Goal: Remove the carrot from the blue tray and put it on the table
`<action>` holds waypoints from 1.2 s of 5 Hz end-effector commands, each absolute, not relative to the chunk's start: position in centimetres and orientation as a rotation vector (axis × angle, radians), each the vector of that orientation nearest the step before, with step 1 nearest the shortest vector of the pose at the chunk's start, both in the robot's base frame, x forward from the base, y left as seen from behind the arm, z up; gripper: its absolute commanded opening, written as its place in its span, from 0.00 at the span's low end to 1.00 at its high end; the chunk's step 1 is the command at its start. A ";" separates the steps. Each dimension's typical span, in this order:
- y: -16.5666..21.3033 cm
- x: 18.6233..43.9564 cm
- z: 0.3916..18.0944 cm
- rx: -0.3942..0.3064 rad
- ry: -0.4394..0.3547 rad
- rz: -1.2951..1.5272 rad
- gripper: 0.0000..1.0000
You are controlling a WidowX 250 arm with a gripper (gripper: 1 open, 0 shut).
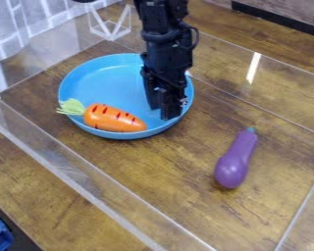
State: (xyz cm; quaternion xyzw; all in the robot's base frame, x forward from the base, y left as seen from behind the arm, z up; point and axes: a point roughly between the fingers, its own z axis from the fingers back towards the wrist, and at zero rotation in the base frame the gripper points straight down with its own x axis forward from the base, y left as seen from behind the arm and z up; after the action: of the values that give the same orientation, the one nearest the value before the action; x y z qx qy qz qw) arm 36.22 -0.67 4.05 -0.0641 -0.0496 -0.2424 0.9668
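Your black metal hand (169,106) stands over round light-blue plastic tray (102,71); raised rim bars low sideways passage; brown wood-grain tabletop (140,192) open between tray and long purple toy eggplant (235,159).

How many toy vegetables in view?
2: carrot in the front-left part of the tray; eggplant on the table, right of the tray.
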 end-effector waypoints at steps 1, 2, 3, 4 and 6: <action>-1.5 37.8 7.4 -0.110 -0.179 -0.553 0.00; -1.8 37.6 6.8 -0.113 -0.181 -0.551 1.00; -1.9 37.6 6.2 -0.115 -0.183 -0.548 1.00; -2.0 37.7 4.9 -0.120 -0.179 -0.533 1.00; -5.7 38.3 2.7 -0.104 -0.171 -0.545 1.00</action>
State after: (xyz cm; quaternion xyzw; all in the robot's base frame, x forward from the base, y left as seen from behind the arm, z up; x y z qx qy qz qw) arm 38.26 -4.65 2.51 -0.0510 -0.0789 -0.2584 0.9615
